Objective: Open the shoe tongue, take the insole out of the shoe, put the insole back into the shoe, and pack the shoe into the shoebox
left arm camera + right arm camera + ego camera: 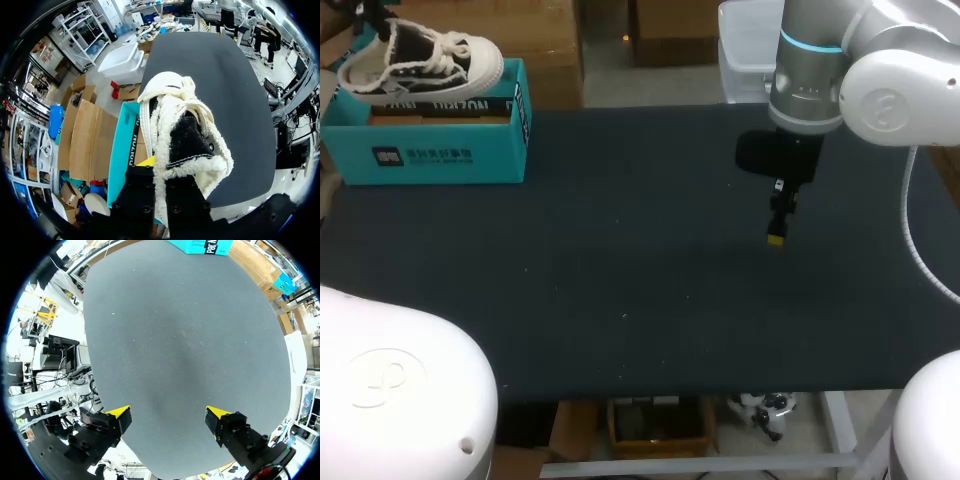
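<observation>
A black-and-white sneaker (420, 65) with white laces lies over the open top of the teal shoebox (430, 150) at the table's far left corner. In the left wrist view my left gripper (162, 187) is shut on the collar of the shoe (182, 125), whose fleecy white lining shows, with the teal box (122, 150) just below it. I cannot tell whether the shoe touches the box. My right gripper (778, 228) hangs over the table's right half, far from the box. It stands open (167, 416) with nothing between its fingers.
The dark table top (620, 280) stretches between the shoebox and my right gripper. Its front edge (670, 392) runs close to the robot's base. The box's teal end (202, 246) shows far ahead of the right gripper.
</observation>
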### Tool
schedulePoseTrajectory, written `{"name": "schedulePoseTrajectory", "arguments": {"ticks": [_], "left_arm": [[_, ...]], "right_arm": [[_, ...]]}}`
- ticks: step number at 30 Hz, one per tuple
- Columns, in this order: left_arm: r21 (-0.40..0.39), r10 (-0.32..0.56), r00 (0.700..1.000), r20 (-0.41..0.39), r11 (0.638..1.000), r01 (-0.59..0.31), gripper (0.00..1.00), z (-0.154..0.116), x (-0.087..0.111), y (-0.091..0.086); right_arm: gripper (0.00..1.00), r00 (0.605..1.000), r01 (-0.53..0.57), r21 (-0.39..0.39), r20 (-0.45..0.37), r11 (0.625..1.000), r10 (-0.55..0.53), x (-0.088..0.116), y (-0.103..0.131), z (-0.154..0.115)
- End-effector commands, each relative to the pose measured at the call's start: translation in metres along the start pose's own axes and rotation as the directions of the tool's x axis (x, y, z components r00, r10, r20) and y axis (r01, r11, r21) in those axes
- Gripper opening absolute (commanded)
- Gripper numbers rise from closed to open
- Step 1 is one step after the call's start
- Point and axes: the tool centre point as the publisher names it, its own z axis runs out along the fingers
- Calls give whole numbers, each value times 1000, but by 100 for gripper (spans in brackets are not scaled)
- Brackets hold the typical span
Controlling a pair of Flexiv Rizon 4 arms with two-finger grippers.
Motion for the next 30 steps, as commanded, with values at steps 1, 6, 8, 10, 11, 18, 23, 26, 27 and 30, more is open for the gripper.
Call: {"name": "schedulePoseTrajectory", "arguments": {"ticks": [1, 6, 8, 10, 11, 18, 23, 26, 27, 30], "left_arm": [[22, -7, 994, -111, 1000, 9, 0, 19, -22, 11], [11, -10, 992, -129, 1000, 12, 0, 39, -35, 21], [1, -14, 991, -135, 1000, 15, 0, 47, -38, 26], [-4, -19, 990, -141, 1000, 19, 0, 54, -42, 32], [-13, -25, 990, -139, 1000, 24, 0, 58, -43, 34], [-58, -63, 987, -149, 997, 55, 0, 91, -51, 51], [-67, -82, 982, -171, 995, 71, 0, 111, -52, 63], [-80, -91, 979, -181, 994, 77, 0, 122, -52, 69], [-80, -93, 979, -184, 994, 79, 0, 125, -52, 70], [-88, -102, 975, -198, 992, 86, 0, 133, -52, 74]], "right_arm": [[100, 1000, 0, 3, -1, 1000, 0, 0, 0, -1], [100, 1000, 0, 3, -1, 1000, 0, 0, 0, -1], [100, 1000, 0, 3, -1, 1000, 0, 0, 0, -1], [100, 1000, 0, 3, -1, 1000, 0, 0, 0, -1], [100, 1000, 0, 3, -1, 1000, 0, 0, 0, -1], [100, 1000, 0, 3, -1, 1000, 0, 0, 0, -1], [100, 1000, 0, 3, -1, 1000, 0, 0, 0, -1], [100, 1000, 0, 3, -1, 1000, 0, 0, 0, -1], [100, 1000, 0, 3, -1, 1000, 0, 0, 0, -1], [100, 1000, 0, 3, -1, 1000, 0, 0, 0, -1]]}}
